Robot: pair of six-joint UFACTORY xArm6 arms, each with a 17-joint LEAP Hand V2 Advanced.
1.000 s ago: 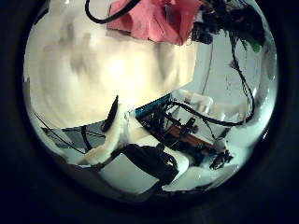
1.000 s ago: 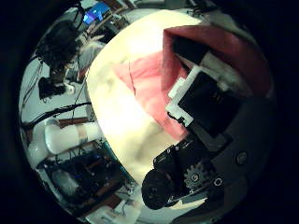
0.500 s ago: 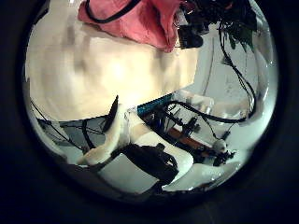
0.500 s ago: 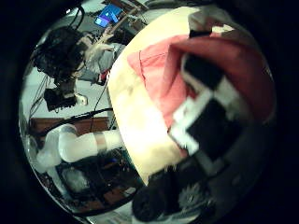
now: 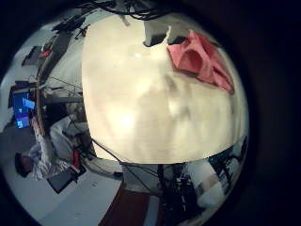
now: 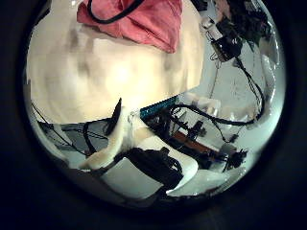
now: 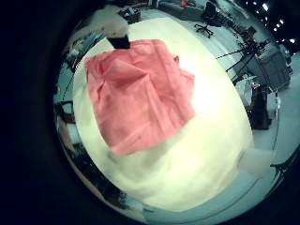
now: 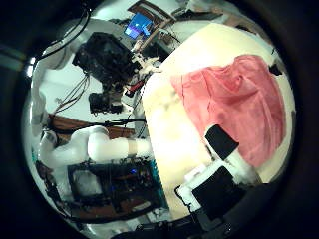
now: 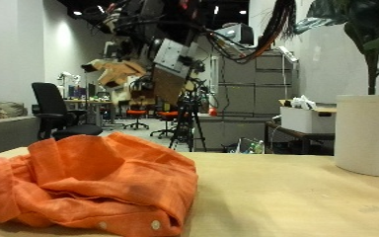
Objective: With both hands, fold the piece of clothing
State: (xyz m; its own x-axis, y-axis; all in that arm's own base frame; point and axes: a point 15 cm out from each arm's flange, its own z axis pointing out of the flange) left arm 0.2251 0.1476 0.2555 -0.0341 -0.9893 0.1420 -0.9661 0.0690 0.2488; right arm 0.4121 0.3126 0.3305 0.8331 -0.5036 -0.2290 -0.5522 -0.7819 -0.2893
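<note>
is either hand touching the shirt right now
Apart. The outside view shows the orange shirt crumpled on the table, with a hand raised high above it, open air between.

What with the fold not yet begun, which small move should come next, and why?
Probably lower both hands toward the shirt. It lies crumpled on the table, and the palm views show it some way off, with neither the left hand nor the right hand touching it.

right hand (image 8: 221, 174) lifted off the garment (image 9: 91, 183), fingers (image 8: 223, 145) clear, cloth lying free on table (image 9: 308, 202)
</note>
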